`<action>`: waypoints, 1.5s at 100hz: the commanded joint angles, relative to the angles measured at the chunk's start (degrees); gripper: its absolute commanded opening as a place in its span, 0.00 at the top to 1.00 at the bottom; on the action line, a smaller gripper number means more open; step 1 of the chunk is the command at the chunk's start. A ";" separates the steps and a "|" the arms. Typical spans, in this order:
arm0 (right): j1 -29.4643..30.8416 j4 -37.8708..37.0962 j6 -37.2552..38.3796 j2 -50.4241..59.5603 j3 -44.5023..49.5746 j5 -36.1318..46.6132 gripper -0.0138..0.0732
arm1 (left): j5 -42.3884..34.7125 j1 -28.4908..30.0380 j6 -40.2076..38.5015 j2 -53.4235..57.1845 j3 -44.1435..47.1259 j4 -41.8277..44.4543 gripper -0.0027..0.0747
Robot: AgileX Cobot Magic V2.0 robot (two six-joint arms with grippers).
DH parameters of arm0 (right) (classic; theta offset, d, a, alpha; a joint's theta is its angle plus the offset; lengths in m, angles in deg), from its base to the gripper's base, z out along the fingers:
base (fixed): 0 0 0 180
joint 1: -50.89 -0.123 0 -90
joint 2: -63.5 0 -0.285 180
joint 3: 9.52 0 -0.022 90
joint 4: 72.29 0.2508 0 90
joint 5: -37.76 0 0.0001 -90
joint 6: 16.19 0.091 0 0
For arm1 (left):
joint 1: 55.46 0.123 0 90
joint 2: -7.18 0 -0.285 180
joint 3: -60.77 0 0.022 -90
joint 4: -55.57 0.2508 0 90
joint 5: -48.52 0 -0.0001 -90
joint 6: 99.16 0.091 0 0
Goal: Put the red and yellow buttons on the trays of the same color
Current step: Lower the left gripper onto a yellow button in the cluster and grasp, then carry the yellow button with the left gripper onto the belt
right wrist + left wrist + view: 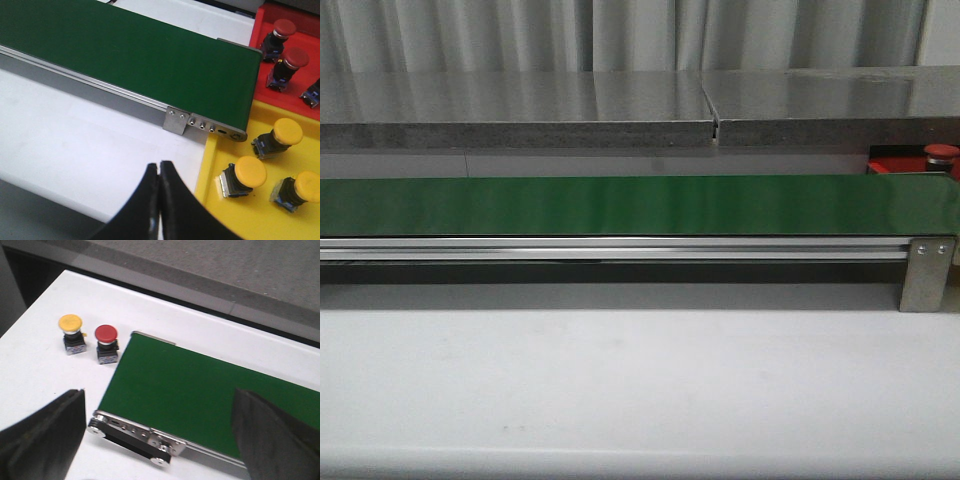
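Note:
A yellow button [70, 324] and a red button [106, 333] stand upright side by side on the white table, just off the end of the green belt [200, 390]. My left gripper [159, 440] hovers open above that belt end, nothing between its fingers. In the right wrist view a yellow tray [250, 210] holds three yellow buttons [250, 172] standing upright. A red tray [287, 95] behind it holds red buttons [296, 57]. My right gripper [159, 170] is shut and empty over the table beside the yellow tray. The front view shows neither gripper.
The long green belt [620, 205] with its aluminium rail [620, 248] crosses the whole table. A metal bracket [926, 272] marks its right end, the red tray [895, 160] showing just behind. A grey raised shelf [520, 120] runs along the back.

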 commanded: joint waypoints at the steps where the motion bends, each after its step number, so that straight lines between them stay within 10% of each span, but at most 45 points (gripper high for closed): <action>1: -0.13 1.25 -0.14 0.31 -1.51 2.96 0.98 | -2.99 3.16 -0.65 -5.92 -5.54 -1.71 0.24; 61: -0.13 1.25 -0.14 0.31 -1.51 2.96 0.98 | -1.67 11.69 -0.65 -44.24 -33.43 -4.28 0.24; 150: -0.13 1.25 -0.14 0.31 -1.51 2.96 0.98 | -1.02 11.78 -0.65 -62.97 -51.98 -7.08 0.24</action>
